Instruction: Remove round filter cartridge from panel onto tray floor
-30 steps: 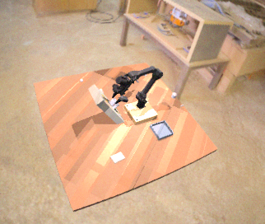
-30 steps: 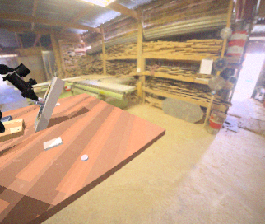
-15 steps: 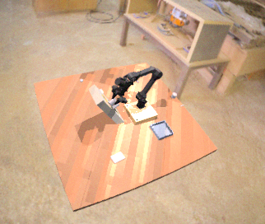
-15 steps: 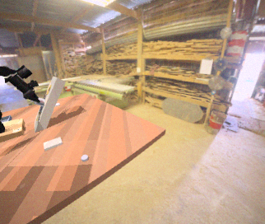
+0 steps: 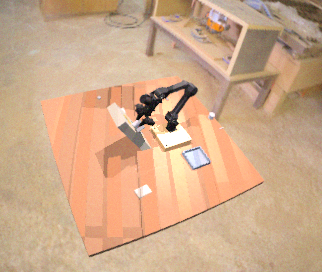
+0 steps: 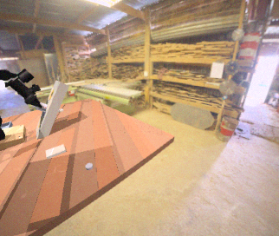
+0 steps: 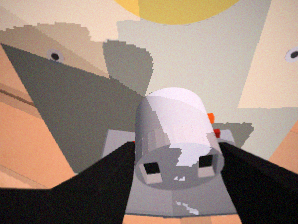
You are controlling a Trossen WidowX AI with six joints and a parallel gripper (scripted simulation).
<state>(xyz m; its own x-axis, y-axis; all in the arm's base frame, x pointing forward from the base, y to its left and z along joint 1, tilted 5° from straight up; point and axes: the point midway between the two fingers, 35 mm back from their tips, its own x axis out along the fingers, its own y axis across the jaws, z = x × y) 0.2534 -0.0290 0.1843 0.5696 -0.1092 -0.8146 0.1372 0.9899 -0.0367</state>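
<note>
The filter cartridge [image 7: 175,120] is a pale cylinder with two dark square slots on its near face. My gripper [image 5: 143,121] [image 6: 42,106] [image 7: 175,149] is shut on its sides, one black finger on each side. Orange and red bits show beside it. The cartridge is outside the yellow ring at the top of the wrist view, low before the tilted service panel [image 5: 117,113] [image 6: 53,110] [image 7: 190,55]. A grey ledge [image 7: 175,206] lies under or behind it; contact cannot be told. A dark-rimmed tray [image 5: 188,160] lies on the table. The panel's opening is out of view.
The arm's wooden base [image 5: 176,142] [image 6: 4,140] stands between the panel and the tray. A white card [image 5: 143,191] [image 6: 55,150] lies on the table. A small grey disc [image 6: 89,166] and a small white cup [image 5: 211,116] are farther off. Two screw heads show on the panel.
</note>
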